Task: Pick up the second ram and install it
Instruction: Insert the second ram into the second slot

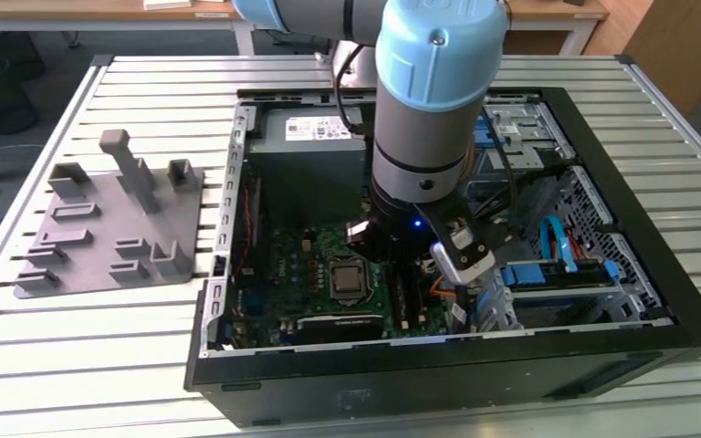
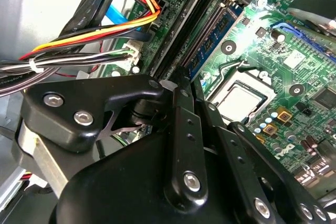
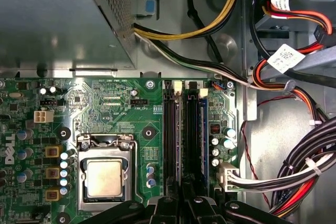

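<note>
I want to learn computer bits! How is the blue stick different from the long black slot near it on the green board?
The blue memory stick is dark blue; the black slot is black. The stick stands on its edge, seated in a holder, while the black slot looks empty. Both are long and thin, and they lie parallel on the green board.

Slatted metal bench (image 1: 143, 365): grey moulded tray (image 1: 113, 228) at frame left, open PC case (image 1: 448, 383) center-right, both directly on it.
</note>
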`<state>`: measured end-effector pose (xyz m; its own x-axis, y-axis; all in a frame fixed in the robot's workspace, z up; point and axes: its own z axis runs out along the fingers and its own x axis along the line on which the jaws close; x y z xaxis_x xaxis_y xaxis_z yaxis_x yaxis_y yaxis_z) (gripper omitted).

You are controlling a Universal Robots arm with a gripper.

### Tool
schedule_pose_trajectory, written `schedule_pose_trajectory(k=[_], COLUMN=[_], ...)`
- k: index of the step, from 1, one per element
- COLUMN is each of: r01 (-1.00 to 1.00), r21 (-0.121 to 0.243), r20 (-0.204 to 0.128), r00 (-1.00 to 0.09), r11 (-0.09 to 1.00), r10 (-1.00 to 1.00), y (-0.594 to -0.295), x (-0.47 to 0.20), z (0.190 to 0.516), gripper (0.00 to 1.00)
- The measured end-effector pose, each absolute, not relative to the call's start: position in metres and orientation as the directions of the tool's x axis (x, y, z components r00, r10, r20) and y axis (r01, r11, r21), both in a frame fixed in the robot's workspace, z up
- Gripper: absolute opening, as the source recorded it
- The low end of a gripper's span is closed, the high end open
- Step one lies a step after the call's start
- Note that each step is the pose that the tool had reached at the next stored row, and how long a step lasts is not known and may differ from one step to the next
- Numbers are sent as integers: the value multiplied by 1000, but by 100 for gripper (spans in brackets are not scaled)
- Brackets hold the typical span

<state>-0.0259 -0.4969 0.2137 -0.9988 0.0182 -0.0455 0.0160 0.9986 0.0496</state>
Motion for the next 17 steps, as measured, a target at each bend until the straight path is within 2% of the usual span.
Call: schedule_pose_trajectory(k=[17], r01=[16], r21=[50], r20=[-46], r00=[-999], r11=[999], r10=[18], y=[-498], x=[-26], z=[216], gripper=[14])
